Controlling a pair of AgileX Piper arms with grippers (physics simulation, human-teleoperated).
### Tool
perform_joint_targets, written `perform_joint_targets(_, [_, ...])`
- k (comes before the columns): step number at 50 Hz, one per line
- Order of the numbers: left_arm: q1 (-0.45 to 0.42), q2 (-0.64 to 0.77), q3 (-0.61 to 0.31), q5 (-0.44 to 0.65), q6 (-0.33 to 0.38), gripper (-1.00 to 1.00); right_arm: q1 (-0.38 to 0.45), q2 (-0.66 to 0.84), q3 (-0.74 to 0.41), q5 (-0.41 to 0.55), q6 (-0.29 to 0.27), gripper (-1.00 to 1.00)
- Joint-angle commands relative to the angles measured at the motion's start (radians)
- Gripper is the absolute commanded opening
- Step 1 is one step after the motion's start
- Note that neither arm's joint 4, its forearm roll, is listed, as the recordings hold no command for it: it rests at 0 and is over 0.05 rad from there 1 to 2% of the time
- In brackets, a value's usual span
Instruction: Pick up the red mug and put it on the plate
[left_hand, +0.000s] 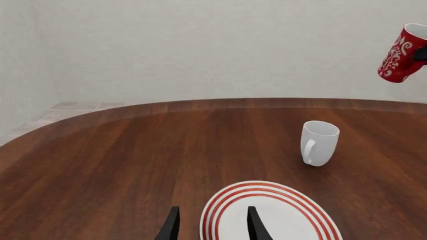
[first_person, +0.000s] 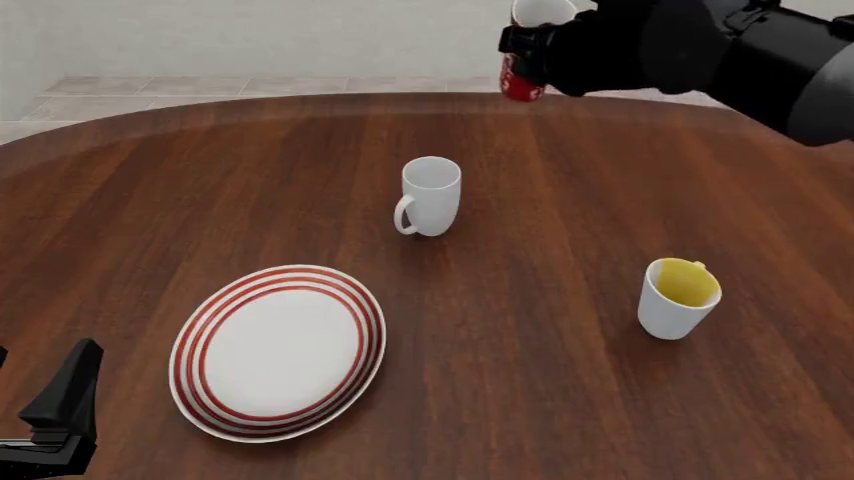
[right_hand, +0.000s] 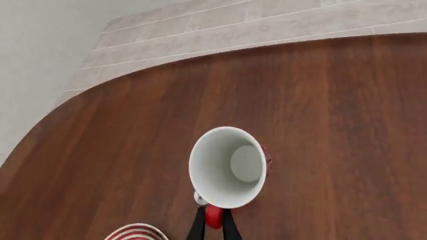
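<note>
The red mug (first_person: 526, 60) with a white scroll pattern hangs high over the table's far side, held by my right gripper (first_person: 531, 42), which is shut on it. In the right wrist view I look into its white interior (right_hand: 230, 166), with my fingers (right_hand: 197, 227) pinched on its handle. It also shows in the left wrist view (left_hand: 402, 52), tilted in the air. The plate (first_person: 278, 351), white with red rings, lies at the front left; it also shows in the left wrist view (left_hand: 273, 220). My left gripper (left_hand: 212, 225) is open and empty, low by the plate's near-left edge.
A plain white handled mug (first_person: 430, 196) stands in the middle of the table, between the red mug and the plate. A white mug with yellow inside (first_person: 678, 297) stands at the right. The wooden table's far edge (first_person: 334, 97) curves near a grey wall.
</note>
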Motion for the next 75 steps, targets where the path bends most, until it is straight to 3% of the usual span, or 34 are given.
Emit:
perform_joint_targets(1, [0.0,0.0,0.0,0.0,0.0,1.0,0.104,-0.094,0.074,-0.023,-0.004,-1.0])
perform_joint_targets(25, [0.0,0.0,0.0,0.0,0.0,1.0,0.287,-0.201,0.162,-0.033,-0.014,-1.0])
perform_joint_targets(40, [0.0,0.0,0.0,0.0,0.0,1.0,0.395,-0.201,0.132,-0.005,-0.043,-1.0])
perform_joint_targets(75, [0.0,0.0,0.0,0.0,0.0,1.0,0.528,-0.158,0.182,-0.02,-0.042,-1.0])
